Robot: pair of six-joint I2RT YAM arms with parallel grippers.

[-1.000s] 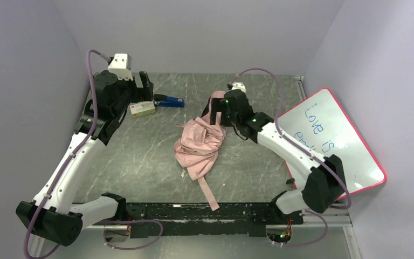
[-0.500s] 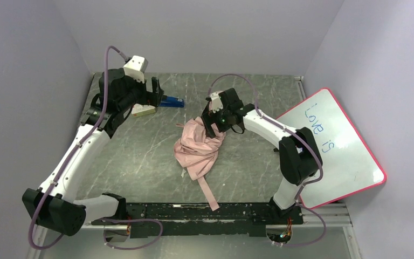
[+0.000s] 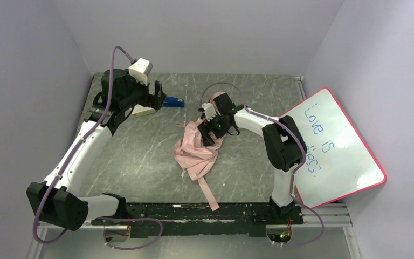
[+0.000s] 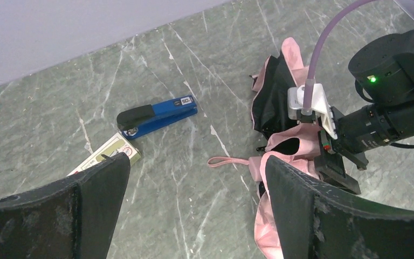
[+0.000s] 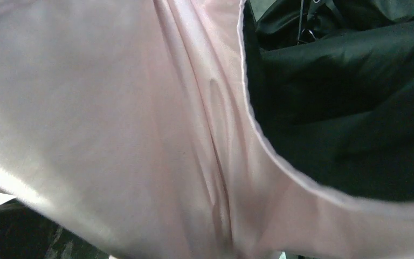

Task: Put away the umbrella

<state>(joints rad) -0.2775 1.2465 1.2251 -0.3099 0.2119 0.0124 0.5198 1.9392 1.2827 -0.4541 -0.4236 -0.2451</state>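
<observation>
The pale pink umbrella point(image 3: 197, 154) lies crumpled in the middle of the table, its long strap point(image 3: 209, 194) trailing toward the near edge. My right gripper point(image 3: 209, 134) is pressed into the upper folds with its jaws wide apart. In the right wrist view pink fabric point(image 5: 113, 108) and black lining point(image 5: 345, 118) fill the frame and hide the fingers. My left gripper point(image 4: 194, 216) hangs open and empty above the table, left of the umbrella point(image 4: 296, 148). The small pink handle point(image 4: 256, 164) and its loop point(image 4: 226, 160) lie just off the right finger.
A blue stapler point(image 3: 173, 101) and a small box point(image 3: 143, 111) lie at the back left, under my left gripper point(image 3: 156, 94). A red-framed whiteboard point(image 3: 329, 145) leans at the right wall. Grey walls close in three sides.
My right gripper has swung left and down from the umbrella's far edge into its folds. My left gripper has moved right, over the stapler.
</observation>
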